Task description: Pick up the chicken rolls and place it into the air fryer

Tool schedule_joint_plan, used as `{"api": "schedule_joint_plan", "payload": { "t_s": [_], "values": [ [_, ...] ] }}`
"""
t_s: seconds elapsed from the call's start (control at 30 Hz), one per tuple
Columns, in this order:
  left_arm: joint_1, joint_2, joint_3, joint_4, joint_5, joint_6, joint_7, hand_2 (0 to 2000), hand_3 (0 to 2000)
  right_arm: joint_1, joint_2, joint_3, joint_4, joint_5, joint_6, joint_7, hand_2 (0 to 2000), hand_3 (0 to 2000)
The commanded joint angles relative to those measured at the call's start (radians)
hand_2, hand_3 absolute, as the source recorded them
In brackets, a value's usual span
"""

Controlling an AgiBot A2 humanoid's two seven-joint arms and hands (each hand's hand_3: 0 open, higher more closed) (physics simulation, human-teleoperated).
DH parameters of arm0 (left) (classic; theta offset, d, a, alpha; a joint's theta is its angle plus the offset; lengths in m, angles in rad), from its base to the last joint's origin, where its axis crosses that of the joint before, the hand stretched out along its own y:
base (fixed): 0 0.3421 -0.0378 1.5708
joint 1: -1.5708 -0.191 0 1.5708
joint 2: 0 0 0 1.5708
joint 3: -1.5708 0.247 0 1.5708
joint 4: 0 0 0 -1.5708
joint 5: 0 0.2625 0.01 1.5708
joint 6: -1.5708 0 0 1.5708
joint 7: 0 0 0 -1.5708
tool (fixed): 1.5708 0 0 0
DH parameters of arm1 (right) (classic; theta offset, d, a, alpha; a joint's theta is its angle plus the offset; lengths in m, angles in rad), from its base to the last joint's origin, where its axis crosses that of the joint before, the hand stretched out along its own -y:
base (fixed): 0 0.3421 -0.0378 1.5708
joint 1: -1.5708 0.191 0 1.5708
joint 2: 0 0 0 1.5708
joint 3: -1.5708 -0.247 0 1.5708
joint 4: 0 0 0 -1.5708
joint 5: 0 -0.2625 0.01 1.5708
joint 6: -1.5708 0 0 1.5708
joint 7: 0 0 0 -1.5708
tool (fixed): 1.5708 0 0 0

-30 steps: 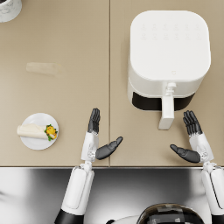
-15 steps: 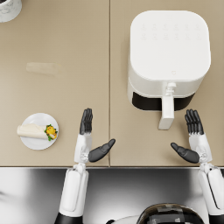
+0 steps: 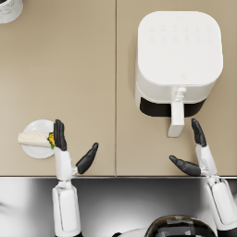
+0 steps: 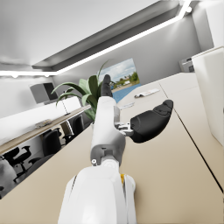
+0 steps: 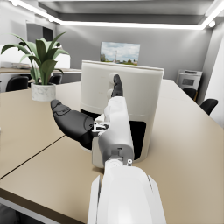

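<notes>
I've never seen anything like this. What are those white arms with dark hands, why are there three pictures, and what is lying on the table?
This is a computer-rendered humanoid robot, seen through its own cameras. The top-down picture comes from its head; the other two come from cameras on its forearms, each looking along one arm.

The left hand reaches over the edge of a small white plate that carries a chicken roll. From above it is hard to tell whether the fingers touch the roll, but nothing is held. The right hand is open and empty too, beside the handle of a white air fryer, whose drawer looks shut.

Everything rests on a beige table. A potted plant stands at its far corner.
</notes>
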Motion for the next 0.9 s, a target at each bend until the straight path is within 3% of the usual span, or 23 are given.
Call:
{"api": "schedule_joint_plan", "payload": {
  "t_s": [0.03,0.4,0.43,0.5,0.6,0.7,0.9],
  "values": [
    [0.013,-0.006,-0.073,-0.002,0.045,0.000,0.000,0,0,0.006,-0.006,-0.008,-0.012,0.002,0.000,0.000,0,0],
    [0.050,-0.029,-0.180,0.055,0.542,0.000,0.000,0,0,0.017,-0.039,-0.051,-0.042,0.007,0.000,0.000,0,0],
    [0.048,-0.027,-0.186,0.053,0.588,-0.052,0.000,0,0,0.017,-0.041,-0.053,-0.042,0.008,0.000,0.000,0,0],
    [0.057,-0.034,-0.195,0.056,0.678,-0.281,0.000,0,0,0.022,-0.048,-0.047,-0.055,0.008,0.000,0.000,0,0],
    [0.074,-0.048,-0.199,0.078,0.815,-0.434,0.000,0,0,0.022,-0.055,-0.045,-0.073,0.008,0.000,0.000,0,0],
    [0.088,-0.058,-0.206,0.105,0.951,-0.491,0.000,0,0,0.020,-0.060,-0.045,-0.075,0.008,0.000,0.000,0,0],
    [0.115,-0.072,-0.171,0.194,1.224,-0.519,0.000,0,0,0.028,-0.077,-0.058,-0.097,0.007,0.000,0.000,0,0]
  ]
}}
